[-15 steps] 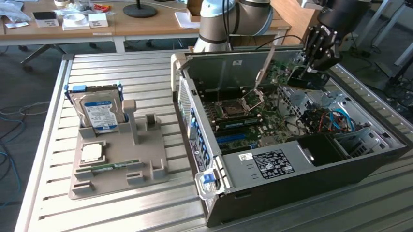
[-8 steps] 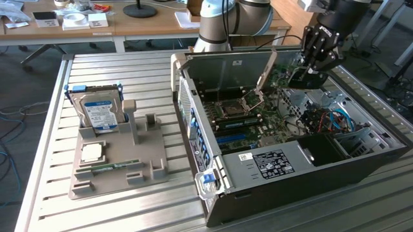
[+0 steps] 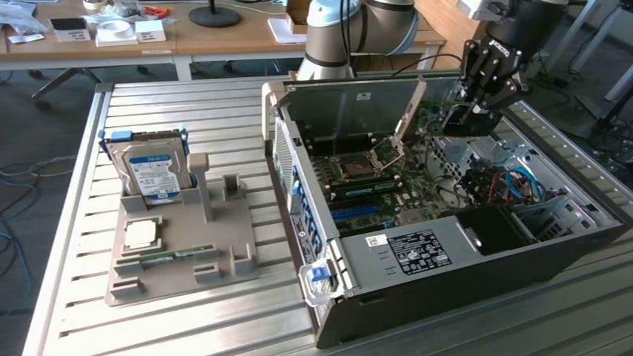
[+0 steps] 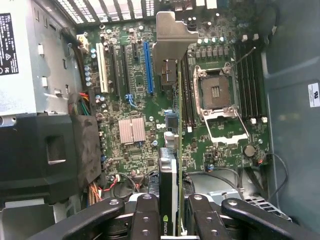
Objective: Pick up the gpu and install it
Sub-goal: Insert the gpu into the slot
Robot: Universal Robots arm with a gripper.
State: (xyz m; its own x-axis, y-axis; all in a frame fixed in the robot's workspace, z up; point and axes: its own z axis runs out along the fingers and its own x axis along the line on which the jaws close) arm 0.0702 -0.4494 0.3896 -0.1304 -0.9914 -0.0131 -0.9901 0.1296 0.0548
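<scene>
A slatted metal surface (image 3: 198, 319) stood in a workshop with wooden desks (image 3: 227, 41) behind it. On the exterior view's left, a grey holder (image 3: 233, 259) carried an upright hard drive (image 3: 153, 174), a processor chip (image 3: 141, 233) and a memory stick (image 3: 168, 257). On the right lay an open computer case (image 3: 445, 297), its motherboard (image 4: 135, 100) exposed. Over that board, the end effector (image 4: 169, 202) was closed partway on the gpu (image 4: 168, 170), gripping it edge-on with its metal bracket (image 4: 172, 40) at the far end.

Slatted metal table (image 3: 198, 311) up front, wooden desk (image 3: 227, 41) behind it with little white boxes (image 3: 148, 31) on top, dark floor (image 3: 40, 141) with loose cables (image 3: 25, 169) at the exterior view's left.
</scene>
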